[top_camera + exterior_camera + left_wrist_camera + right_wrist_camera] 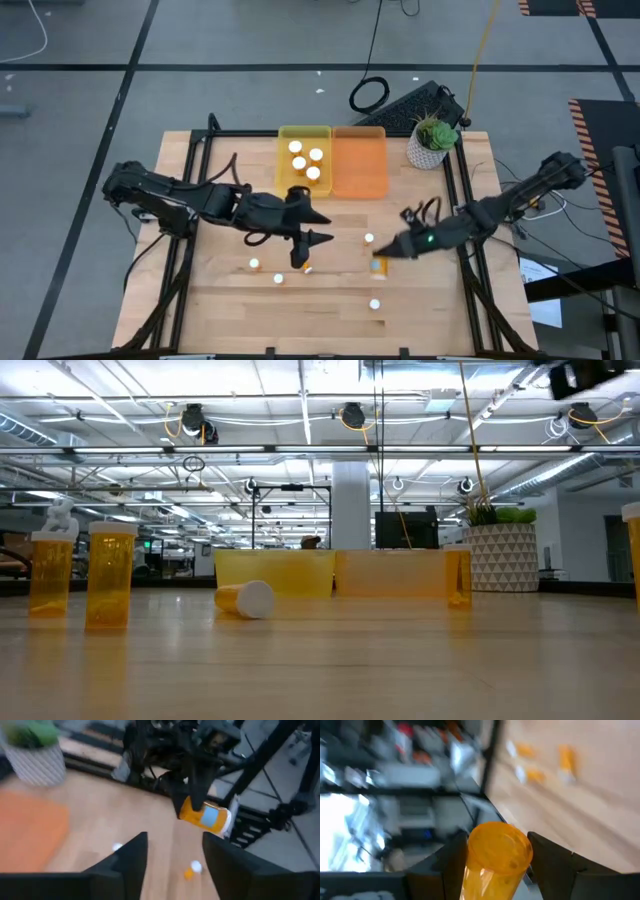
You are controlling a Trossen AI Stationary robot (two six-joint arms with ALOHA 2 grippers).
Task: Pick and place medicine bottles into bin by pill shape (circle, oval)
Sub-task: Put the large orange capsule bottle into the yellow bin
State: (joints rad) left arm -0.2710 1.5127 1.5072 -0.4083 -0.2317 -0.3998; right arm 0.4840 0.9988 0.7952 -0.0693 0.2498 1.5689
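A: Where is the bottle point(496, 860) kept?
B: Between the right gripper's point(385, 253) fingers, pinched tight, lifted over the wood; loose bottles are seen far ahead.
A: And the left gripper point(322, 226)?
B: Spread wide, nothing held; the yellow bin point(290, 170) is found just behind it.

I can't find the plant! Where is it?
The plant pot stands at the table's far right corner in the high view, just right of the orange tray.

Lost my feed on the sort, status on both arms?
Right gripper shut on a medicine bottle, lifted off the table. Left gripper open, empty, mid-table. Four bottles in yellow bin; orange bin empty. Path clear.
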